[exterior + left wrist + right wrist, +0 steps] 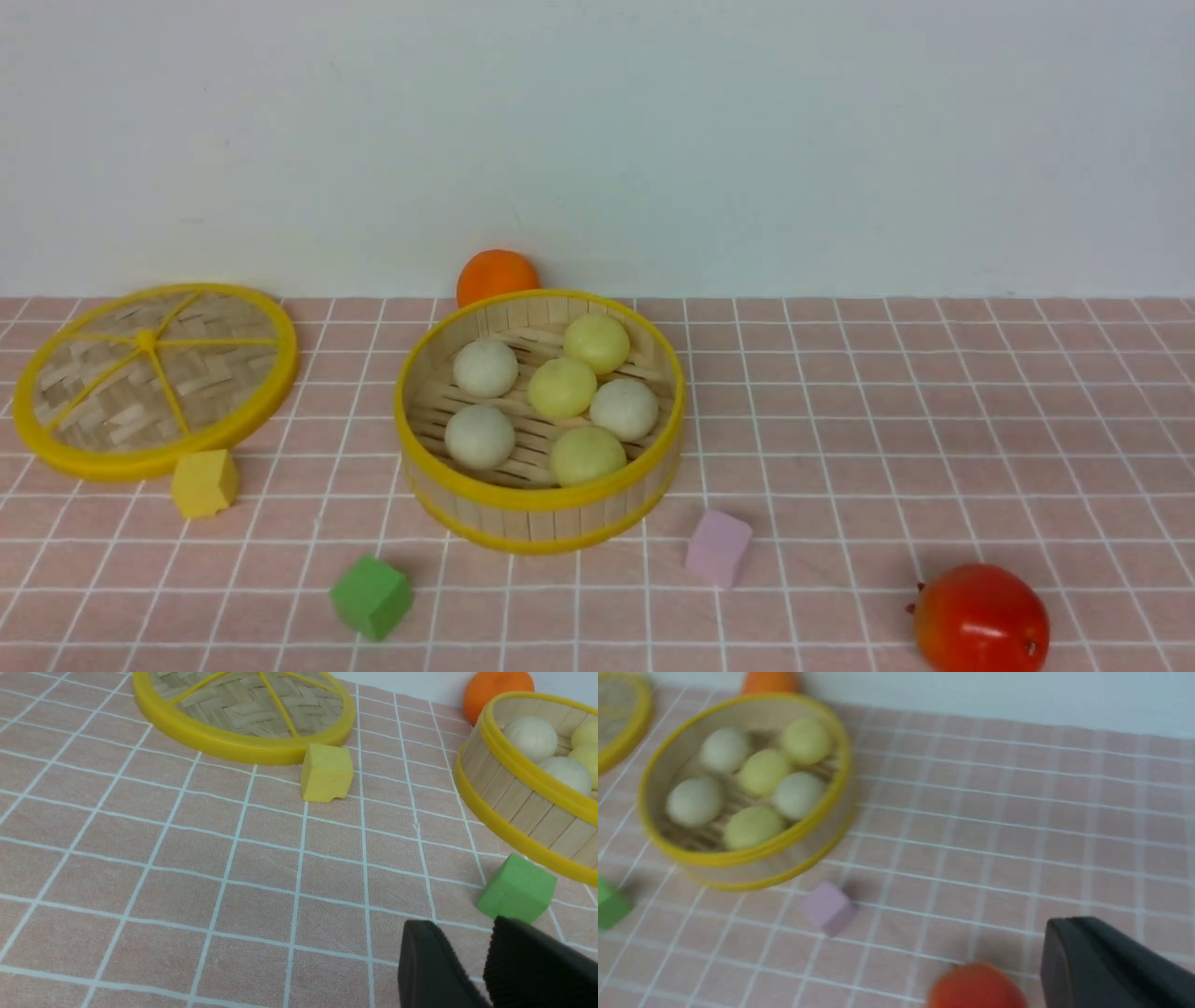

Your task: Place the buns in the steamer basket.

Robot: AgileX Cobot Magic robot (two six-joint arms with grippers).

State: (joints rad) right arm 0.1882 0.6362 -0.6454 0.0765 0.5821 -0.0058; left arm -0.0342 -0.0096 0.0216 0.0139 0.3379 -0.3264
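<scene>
The steamer basket (523, 497) stands mid-table, a round bamboo tray with yellow rims. Several buns lie on its slatted floor: three off-white, such as one bun (485, 367), and three pale yellow, such as another (561, 387). Neither gripper shows in the front view. In the left wrist view my left gripper (467, 935) is open and empty, low over the cloth just short of the green cube (516, 891), with the basket (514, 807) beyond. In the blurred right wrist view my right gripper (1069, 940) is shut and empty beside the red fruit (976, 987), well away from the basket (738, 858).
The flat woven lid (154, 378) lies at the left with a yellow cube (203, 482) at its near edge. A green cube (371, 595) and a pink cube (718, 547) sit in front of the basket. An orange fruit (497, 273) is behind it, a red fruit (980, 618) near right.
</scene>
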